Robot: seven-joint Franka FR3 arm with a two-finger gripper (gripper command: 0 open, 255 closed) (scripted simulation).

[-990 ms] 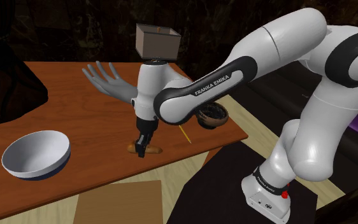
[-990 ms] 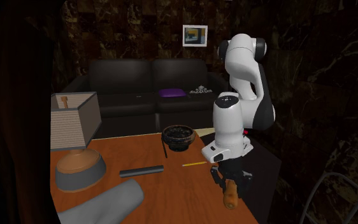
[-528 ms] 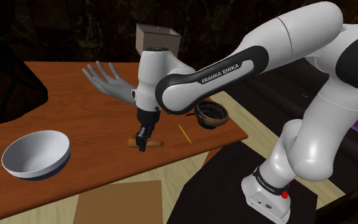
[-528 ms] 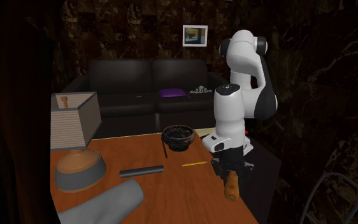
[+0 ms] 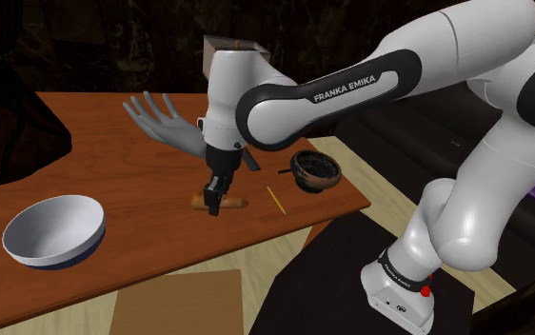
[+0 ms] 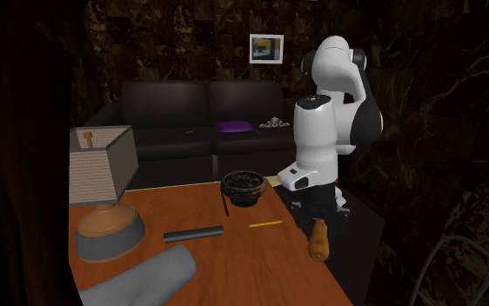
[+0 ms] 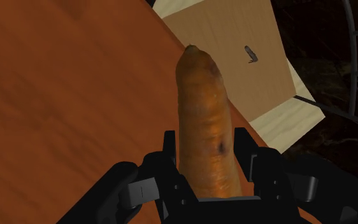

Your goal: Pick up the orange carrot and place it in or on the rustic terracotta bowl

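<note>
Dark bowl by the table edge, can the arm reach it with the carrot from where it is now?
Probably yes. The gripper clasps the carrot, and the bowl sits close by, open-topped, with just a flat yellow stick lying between them.

Yellow pencil (image 5: 275,198) between carrot (image 5: 238,202) and bowl (image 5: 314,180)

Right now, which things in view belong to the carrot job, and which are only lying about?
Belong to the job: carrot, clasped in the pincer; dark brown bowl.

Lying about: white bowl; grey hand model; yellow pencil; lamp; dark rod.
</note>
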